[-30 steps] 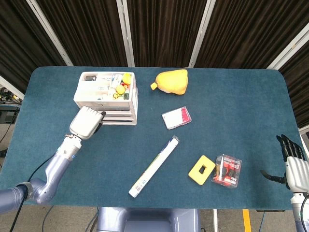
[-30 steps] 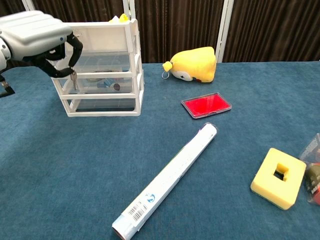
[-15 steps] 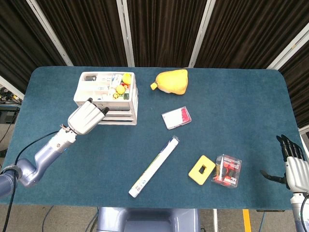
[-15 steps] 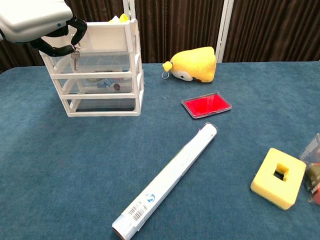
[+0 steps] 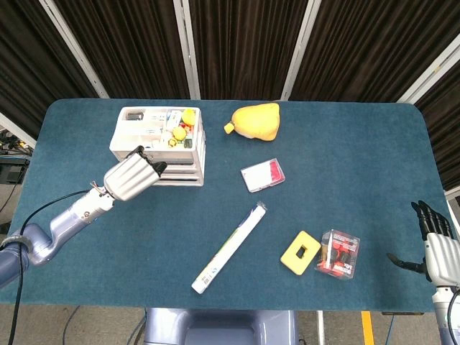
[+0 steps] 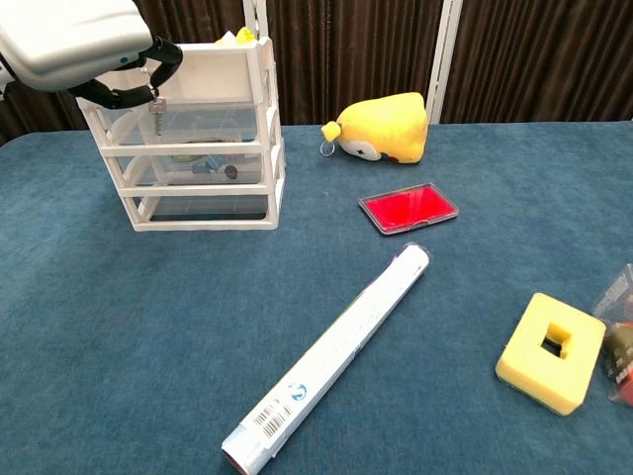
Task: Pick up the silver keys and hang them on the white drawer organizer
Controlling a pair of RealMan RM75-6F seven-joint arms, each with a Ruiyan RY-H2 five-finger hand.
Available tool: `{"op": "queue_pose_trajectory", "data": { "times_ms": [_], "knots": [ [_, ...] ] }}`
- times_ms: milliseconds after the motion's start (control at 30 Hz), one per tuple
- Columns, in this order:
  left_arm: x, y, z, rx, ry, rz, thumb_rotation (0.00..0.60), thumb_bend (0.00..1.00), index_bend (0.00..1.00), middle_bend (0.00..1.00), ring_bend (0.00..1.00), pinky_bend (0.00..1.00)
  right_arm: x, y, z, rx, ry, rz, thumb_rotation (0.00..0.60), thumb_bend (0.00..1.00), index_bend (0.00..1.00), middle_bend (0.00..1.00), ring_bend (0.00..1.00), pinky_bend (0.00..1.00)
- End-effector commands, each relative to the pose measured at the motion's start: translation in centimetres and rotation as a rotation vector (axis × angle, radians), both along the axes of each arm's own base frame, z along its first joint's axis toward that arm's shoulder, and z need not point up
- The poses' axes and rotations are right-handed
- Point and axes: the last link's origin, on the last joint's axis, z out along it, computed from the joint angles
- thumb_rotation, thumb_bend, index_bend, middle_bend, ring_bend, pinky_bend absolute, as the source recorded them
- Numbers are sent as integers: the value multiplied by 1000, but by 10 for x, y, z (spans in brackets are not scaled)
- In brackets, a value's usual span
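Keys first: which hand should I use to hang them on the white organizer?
Left. The left hand already holds the silver keys, dangling against the front of the white drawer organizer. The right hand sits open at the table's far right edge, holding nothing.

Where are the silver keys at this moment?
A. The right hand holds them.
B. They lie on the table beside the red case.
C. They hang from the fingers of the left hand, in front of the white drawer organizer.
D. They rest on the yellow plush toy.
C: in the chest view the silver keys dangle from the left hand before the white drawer organizer.
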Motion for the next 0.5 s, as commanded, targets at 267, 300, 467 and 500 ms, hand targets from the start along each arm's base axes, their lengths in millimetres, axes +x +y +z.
{"op": "queue_pose_trajectory", "data": {
  "times_ms": [267, 300, 467, 500],
  "knots": [
    [1, 4, -13, -7, -3, -22, 600, 411, 615, 1000, 974, 819, 0, 0, 0, -1, -1, 0, 600, 3, 0, 0, 0, 0],
    [1, 5, -14, -6, -1, -22, 600, 411, 615, 1000, 974, 819, 0, 0, 0, -2, -1, 1, 600, 3, 0, 0, 0, 0],
    [1, 8, -14, 9, -10, -21, 600, 411, 612, 1000, 974, 819, 0, 0, 0, -3, -3, 2, 600, 3, 0, 0, 0, 0],
    [1, 9, -14, 13, -12, -20, 600, 412, 611, 1000, 974, 819, 0, 0, 0, -3, -3, 2, 600, 3, 0, 0, 0, 0]
  ]
}}
